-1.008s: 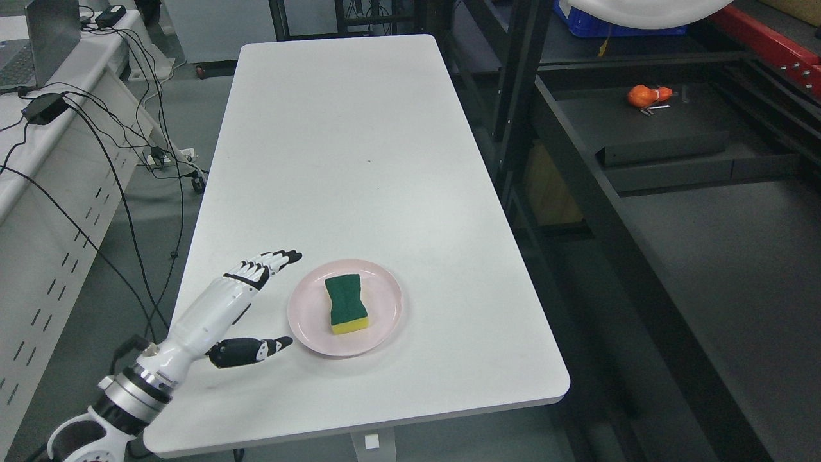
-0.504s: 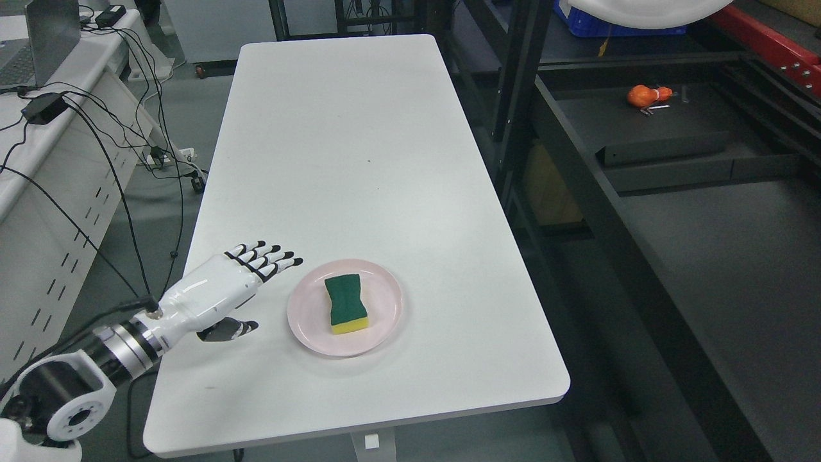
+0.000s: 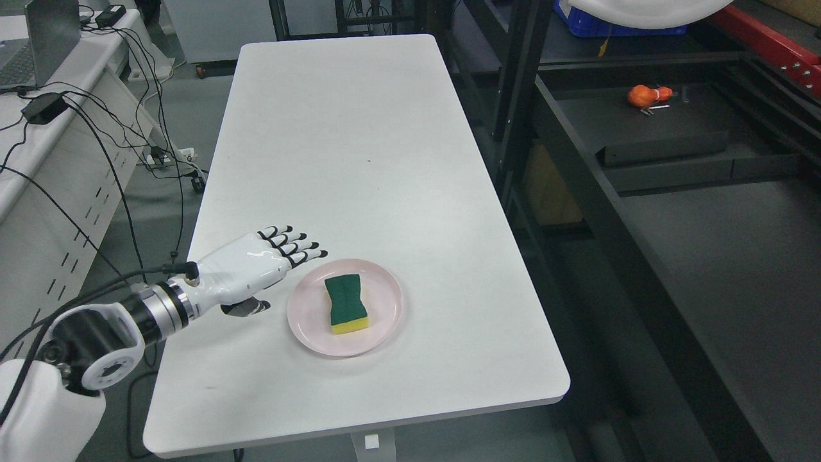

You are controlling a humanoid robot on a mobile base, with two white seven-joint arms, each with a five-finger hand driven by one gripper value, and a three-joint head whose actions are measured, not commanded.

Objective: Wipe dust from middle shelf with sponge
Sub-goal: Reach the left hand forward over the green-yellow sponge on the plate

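Observation:
A green-topped sponge with a yellow underside lies on a pink plate near the front of the white table. My left hand hovers just left of the plate, palm down, fingers stretched out toward the plate's far-left rim, open and holding nothing. It touches neither plate nor sponge. The thumb shows dark under the palm. The dark shelf unit stands to the right of the table. My right arm is out of view.
An orange object lies on a dark shelf board at the upper right. A second bench with cables and a laptop stands at the left. A gap of floor separates the table's right edge from the shelf frame.
My left hand has risen, rolled from thumb-down to palm-down, and moved right and farther in, closer to the plate. Sponge and plate have not moved.

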